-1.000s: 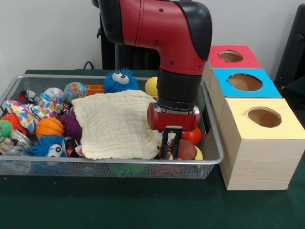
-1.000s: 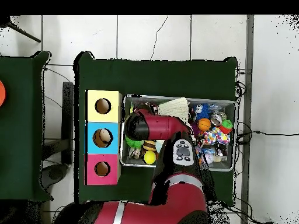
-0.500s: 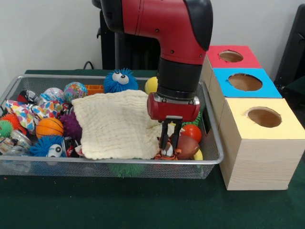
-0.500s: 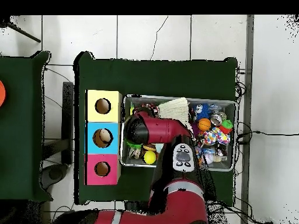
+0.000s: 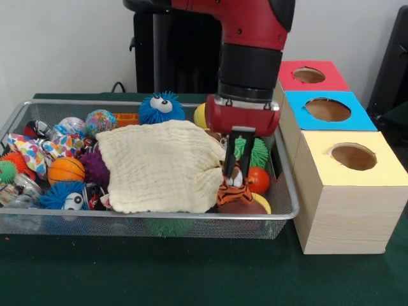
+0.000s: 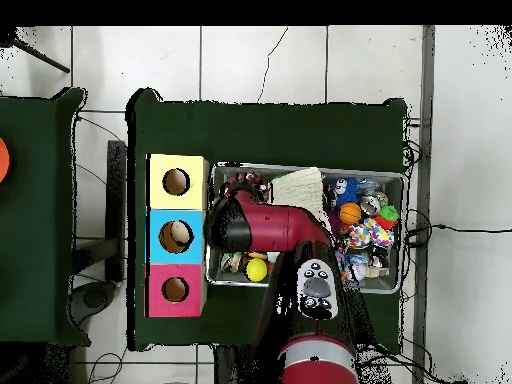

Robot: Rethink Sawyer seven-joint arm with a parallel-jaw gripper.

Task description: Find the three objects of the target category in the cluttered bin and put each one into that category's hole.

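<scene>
In the front view, the gripper (image 5: 234, 167) hangs in the right part of the wire mesh bin (image 5: 146, 220), with its fingers pinching a small orange tiger toy (image 5: 233, 189) at the head. The tiger toy is raised a little and sits just above a brown ball (image 5: 245, 207) at the lower right of the bin. Beside it, to the right, lies an orange-red ball (image 5: 258, 180), and behind the fingers there is a green spiky ball (image 5: 254, 152). A cream cloth (image 5: 159, 166) covers the middle of the bin. At the left side of the frame lie a small basketball (image 5: 65, 170) and a purple spiky ball (image 5: 96, 168), and at the upper middle stands a blue fuzzy ball with eyes (image 5: 161, 108). At the right of the frame stands a row of three boxes with round holes: the yellow box (image 5: 347, 191) is nearest, then the blue box (image 5: 326, 110), then the red box (image 5: 310, 75).

In the overhead view, the red arm (image 6: 268, 226) covers the left part of the bin, so the gripper itself is hidden there.
</scene>
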